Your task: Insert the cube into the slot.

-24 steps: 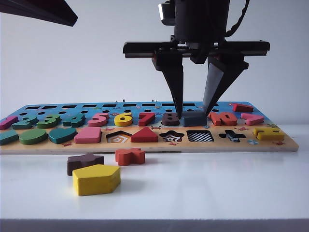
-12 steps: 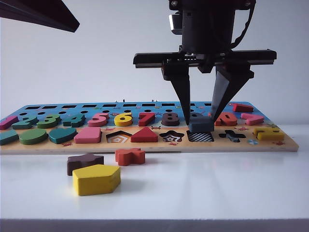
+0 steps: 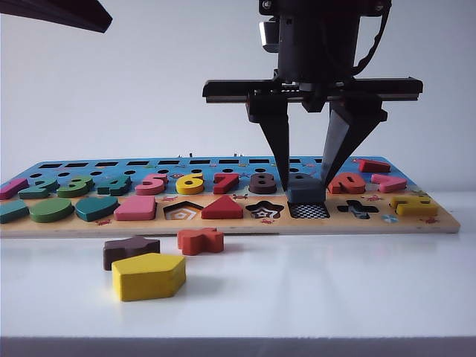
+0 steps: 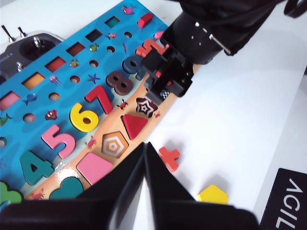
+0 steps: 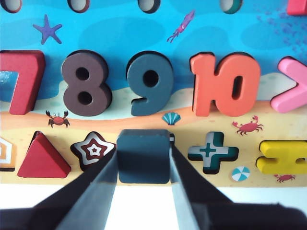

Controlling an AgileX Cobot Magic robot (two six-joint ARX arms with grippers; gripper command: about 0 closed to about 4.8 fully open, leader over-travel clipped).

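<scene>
Right gripper point(image 3: 305, 182) clamps the cube point(image 3: 306, 190) squarely over the slot point(image 3: 308, 210), 6 o'clock of the 9 point(image 5: 149, 83); left gripper point(image 4: 144, 163) hangs closed, clear.

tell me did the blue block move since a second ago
Yes. The blue block, held by the right gripper, shifted only slightly, staying above the checkered slot.

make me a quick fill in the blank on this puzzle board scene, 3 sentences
1. The right gripper is shut on the ____ cube.
2. The cube hangs over the ____-patterned slot.
3. In front of the board, on the table, the biggest loose piece is the yellow ____.

Missing words: navy-blue; checkerboard; pentagon
</scene>
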